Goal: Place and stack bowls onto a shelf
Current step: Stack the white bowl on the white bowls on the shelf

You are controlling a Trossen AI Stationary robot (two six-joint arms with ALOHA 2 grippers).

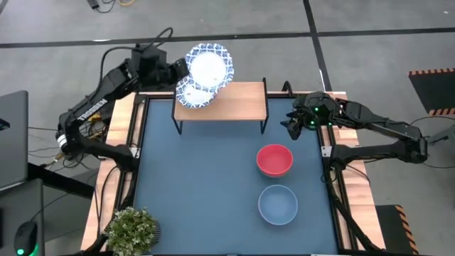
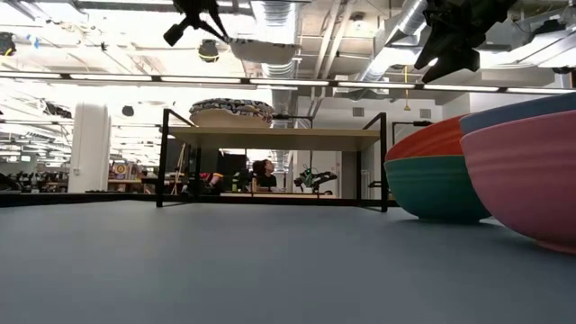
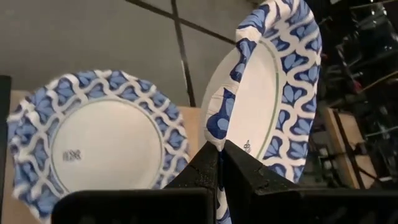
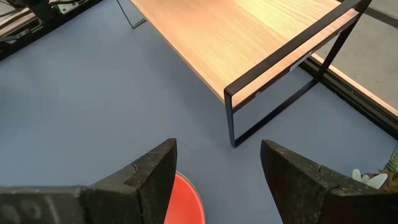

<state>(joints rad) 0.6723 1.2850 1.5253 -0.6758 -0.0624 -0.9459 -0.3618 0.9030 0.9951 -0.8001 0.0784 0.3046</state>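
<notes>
Nearest in the high view, a leafy plant sits at the table's near left corner; on the dark blue mat a pale blue bowl lies just in front of a red bowl, right of centre. Shelf stands at the mat's far edge, one patterned bowl resting on its left end. Left gripper is just beyond that end, holding a second patterned bowl above and behind the resting one. Right gripper hovers by the shelf's right end, above the mat. Low view: pink bowl fills the right foreground, a red-over-teal stack beside it; shelf farther back with the patterned bowl on its top; both arms hang from above. Left wrist view: fingers pinched tight on the rim of the held bowl, which is roughly level; the resting bowl lies beside it. Right wrist view: fingers spread wide, nothing between them, over the mat near the shelf's corner leg, the red bowl's edge showing.
</notes>
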